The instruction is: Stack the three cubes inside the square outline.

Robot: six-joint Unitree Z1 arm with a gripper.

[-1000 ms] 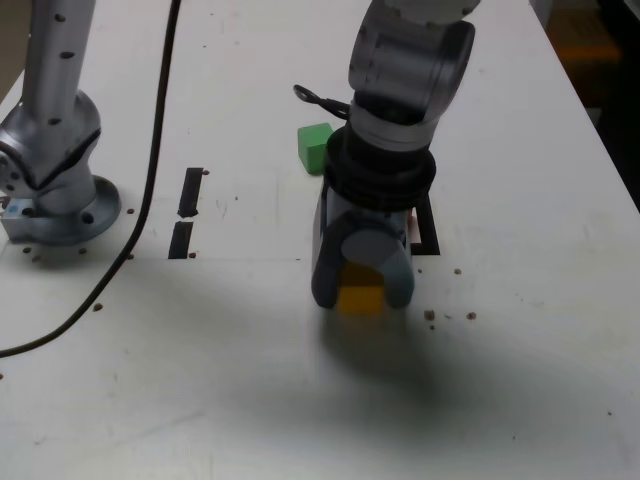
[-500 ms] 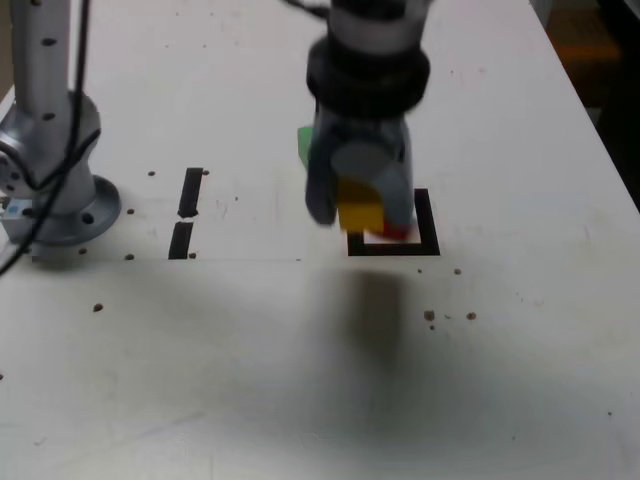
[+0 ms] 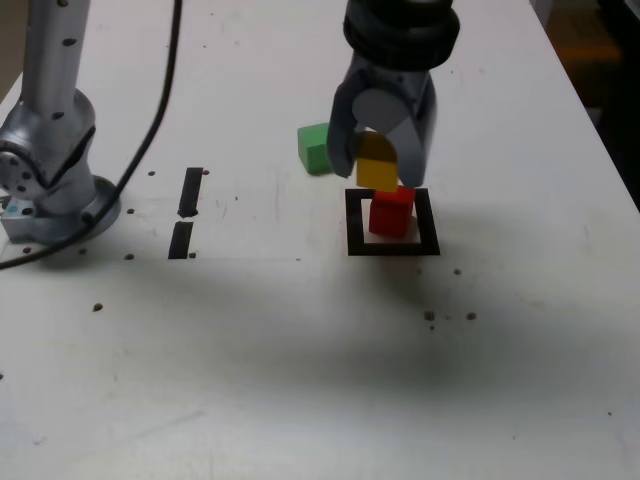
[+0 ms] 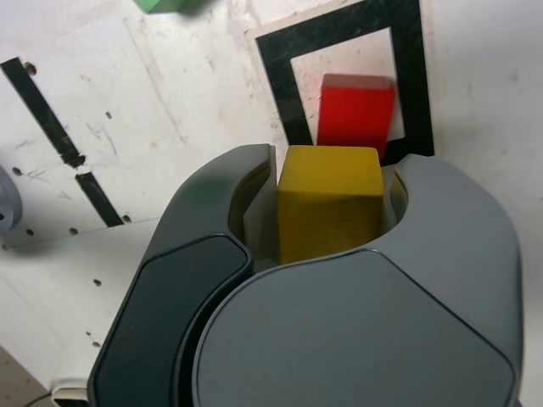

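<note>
Gripper: the gripper (image 3: 383, 165) hangs above the white counter (image 3: 300, 360), its jaws clamped on the yellow cube (image 3: 377, 162).
Yellow cube: held off the counter, just above and slightly toward the exterior view's left of the red cube (image 3: 390, 212); whether the two touch cannot be told.
Red cube: sits inside the square outline (image 3: 392, 247), on its white centre.
Green cube: the green cube (image 3: 316, 148) rests on the counter outside the outline, toward the exterior view's left.
Tape strips: two short black tape strips (image 3: 186, 211) lie well apart from the outline, near the arm's base (image 3: 55, 190).
</note>
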